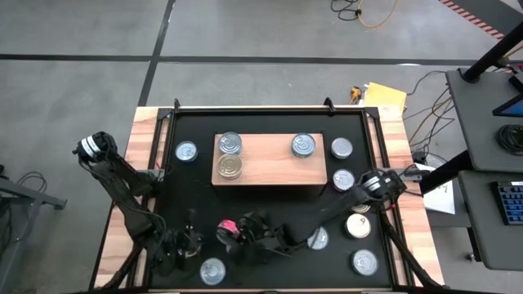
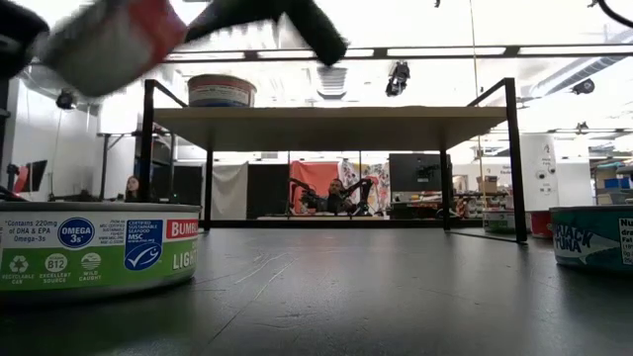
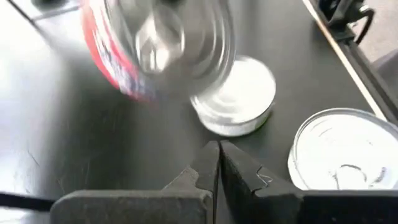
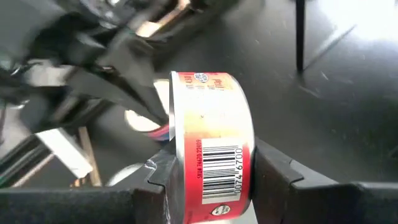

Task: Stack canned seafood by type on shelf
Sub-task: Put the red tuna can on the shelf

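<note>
Right gripper (image 4: 211,177) clamped on a red-labelled tin (image 4: 211,140), fingers pressed against both flat ends, barcode facing the wrist camera. Tin held on edge above the mat (image 1: 270,208), near its front edge, in front of the shelf (image 1: 265,159). Same red tin visible at upper left of the low view, raised off the table.

Left gripper (image 3: 217,165) fully closed, holding nothing, positioned at the front of the mat just beside the right gripper.

On the shelf: two tins at its left end (image 1: 230,156), one toward the right (image 1: 303,145). Loose tins on the mat: one left of the shelf (image 1: 186,151), several to its right (image 1: 341,148), others along the front (image 1: 212,270).
</note>
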### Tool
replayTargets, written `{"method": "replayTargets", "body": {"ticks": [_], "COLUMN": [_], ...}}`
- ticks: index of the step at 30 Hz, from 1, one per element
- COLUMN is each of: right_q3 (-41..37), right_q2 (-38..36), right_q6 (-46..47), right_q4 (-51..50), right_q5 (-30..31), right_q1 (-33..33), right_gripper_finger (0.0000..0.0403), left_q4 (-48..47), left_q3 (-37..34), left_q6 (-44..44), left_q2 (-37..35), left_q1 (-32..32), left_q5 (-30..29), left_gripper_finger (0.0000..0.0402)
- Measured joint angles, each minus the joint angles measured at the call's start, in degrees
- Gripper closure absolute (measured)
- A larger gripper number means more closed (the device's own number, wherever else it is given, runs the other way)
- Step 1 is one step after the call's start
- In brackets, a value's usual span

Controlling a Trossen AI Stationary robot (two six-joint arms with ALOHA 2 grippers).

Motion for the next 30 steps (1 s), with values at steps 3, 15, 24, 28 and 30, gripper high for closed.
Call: {"method": "replayTargets", "body": {"ticks": [3, 15, 24, 28, 30], "right_q3": [0.00, 0.07, 0.07, 0.07, 0.06], "right_q2": [-3.88, -17.89, -22.20, -22.72, -22.72], "right_q6": [-1.51, -5.62, -6.25, -10.43, -13.91], "right_q4": [-2.95, -16.73, -31.21, -33.63, -33.07], "right_q5": [0.35, 1.91, 1.09, -0.61, -0.90], "right_q1": [1.01, 1.31, -2.95, -5.32, -5.82], "right_gripper_finger": [0.0273, 0.0273, 0.0273, 0.0273, 0.0273], "left_q4": [0.00, -0.06, 0.07, 0.08, 0.18], "left_q3": [1.47, 2.56, 2.49, 2.47, 2.47], "left_q6": [2.20, 3.08, 3.27, 5.35, 6.19], "left_q2": [0.00, 0.54, 1.40, 1.40, 1.40], "left_q1": [0.00, 0.09, 0.13, 0.17, 0.24], "left_q5": [-0.40, -3.06, -5.55, -5.88, -6.00], "left_gripper_finger": [0.0402, 0.0402, 0.0402, 0.0402, 0.0402]}}
